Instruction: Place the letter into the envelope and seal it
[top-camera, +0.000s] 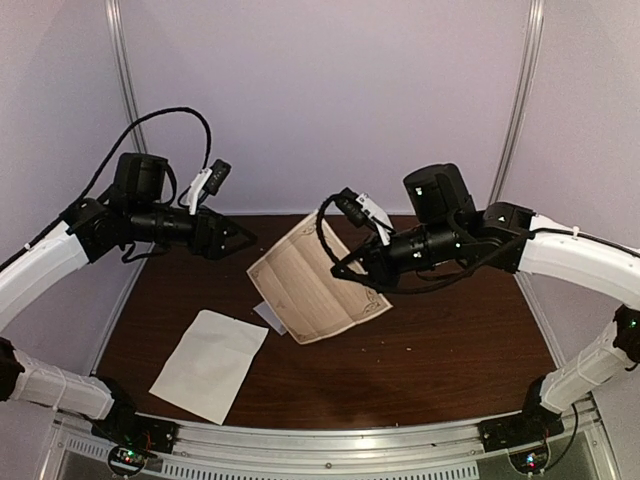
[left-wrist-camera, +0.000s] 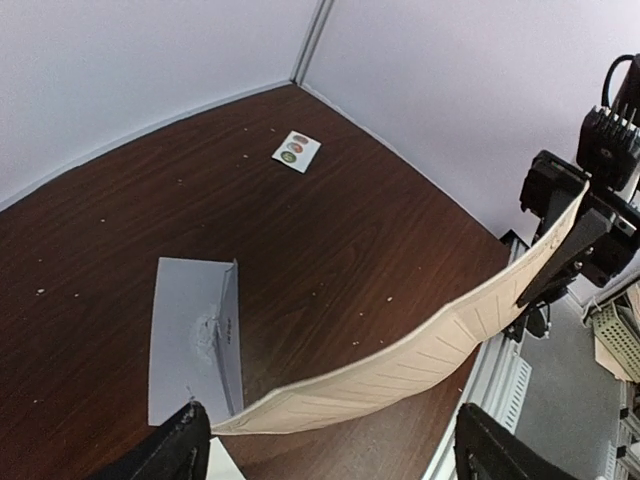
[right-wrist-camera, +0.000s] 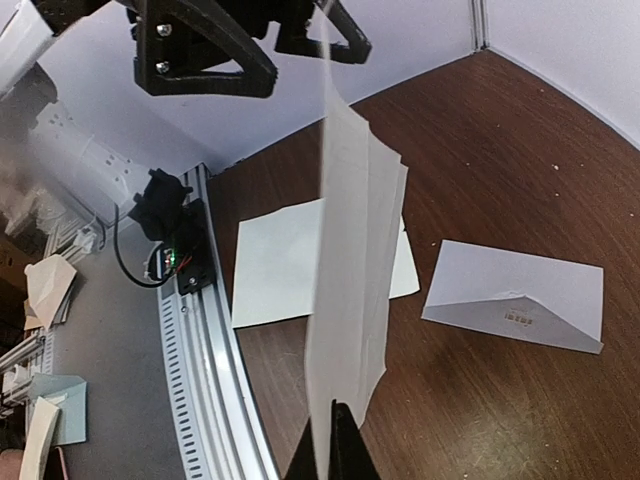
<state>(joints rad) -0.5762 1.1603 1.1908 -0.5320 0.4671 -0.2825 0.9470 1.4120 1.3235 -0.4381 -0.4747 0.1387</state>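
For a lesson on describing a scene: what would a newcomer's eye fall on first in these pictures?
The cream, lined letter is held up over the dark table, pinched at one edge by the right gripper. The left gripper is open close to its left edge, holding nothing. Below lie the envelope, flap side up, and a plain white sheet nearer the table's front edge.

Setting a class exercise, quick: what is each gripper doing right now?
Left gripper: open, holding nothing.
Right gripper: closed on the letter.
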